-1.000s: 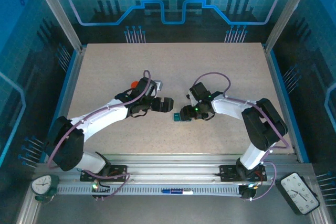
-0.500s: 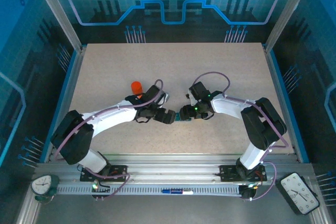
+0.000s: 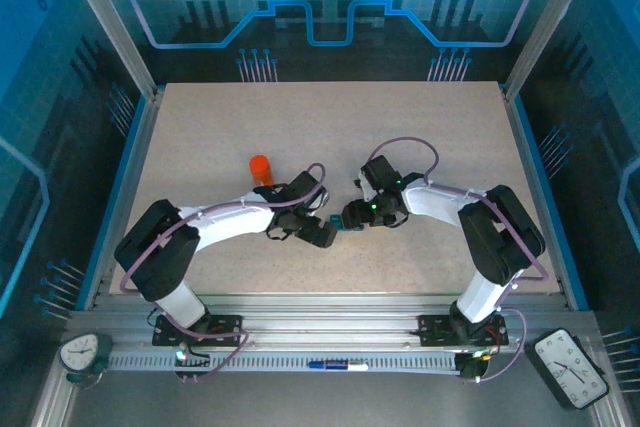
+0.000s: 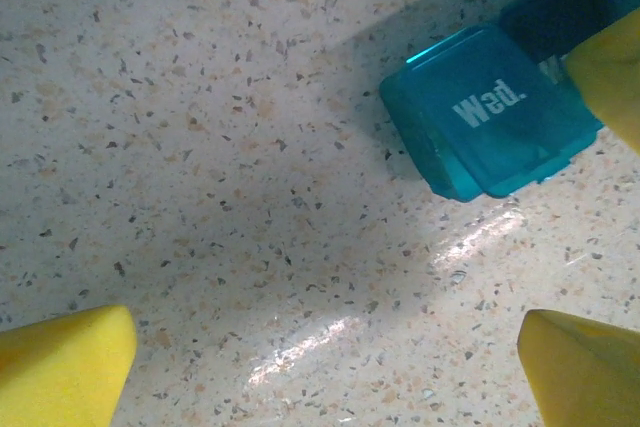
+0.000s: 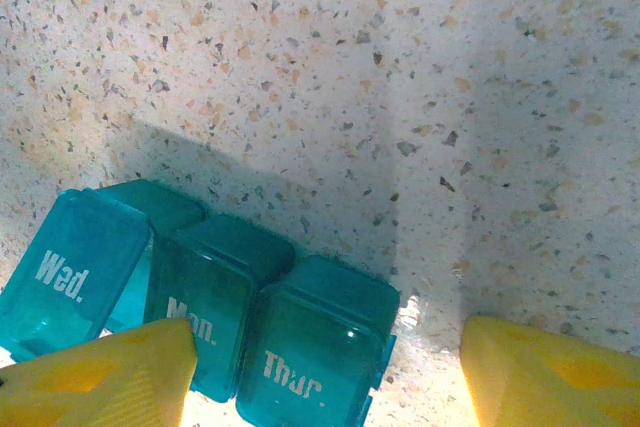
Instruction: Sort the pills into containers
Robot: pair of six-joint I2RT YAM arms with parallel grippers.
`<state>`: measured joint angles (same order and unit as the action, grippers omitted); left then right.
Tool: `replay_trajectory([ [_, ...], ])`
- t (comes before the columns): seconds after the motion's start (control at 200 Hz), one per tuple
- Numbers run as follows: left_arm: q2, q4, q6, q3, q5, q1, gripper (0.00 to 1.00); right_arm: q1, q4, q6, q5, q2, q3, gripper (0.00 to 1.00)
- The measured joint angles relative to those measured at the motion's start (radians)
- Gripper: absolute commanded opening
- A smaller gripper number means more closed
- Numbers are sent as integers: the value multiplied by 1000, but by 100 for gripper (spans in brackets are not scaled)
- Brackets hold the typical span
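Observation:
The containers are a teal pill box with lidded compartments marked "Wed.", "Mon." and "Thur.", lying on the speckled table between the two arms. My right gripper stands open over the box. Its left finger overlaps the "Mon." lid, and its right finger is a gap away from the "Thur." end. My left gripper is open over bare table just short of the "Wed." compartment. In the top view, left gripper and right gripper nearly meet. The pills are hidden.
An orange bottle stands upright just behind my left forearm. The table is bounded by metal frame posts and blue side rails. The right gripper's yellow finger shows at the edge of the left wrist view.
My left arm swung toward the near edge and the pill box, uncovering the orange bottle. The right gripper stayed over the box, its jaws barely narrowing.

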<state>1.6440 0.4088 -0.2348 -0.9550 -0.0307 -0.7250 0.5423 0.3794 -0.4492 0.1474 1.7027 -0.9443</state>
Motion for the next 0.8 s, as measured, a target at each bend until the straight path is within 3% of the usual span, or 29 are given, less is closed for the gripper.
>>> replay_trajectory([
  [0.435, 71, -27, 6, -62, -51, 4, 99, -6, -3, 0, 12, 3, 0, 70],
  [0.8, 121, -30, 6, -158, -60, 64, 99, -7, -5, 0, 12, 4, 0, 70],
])
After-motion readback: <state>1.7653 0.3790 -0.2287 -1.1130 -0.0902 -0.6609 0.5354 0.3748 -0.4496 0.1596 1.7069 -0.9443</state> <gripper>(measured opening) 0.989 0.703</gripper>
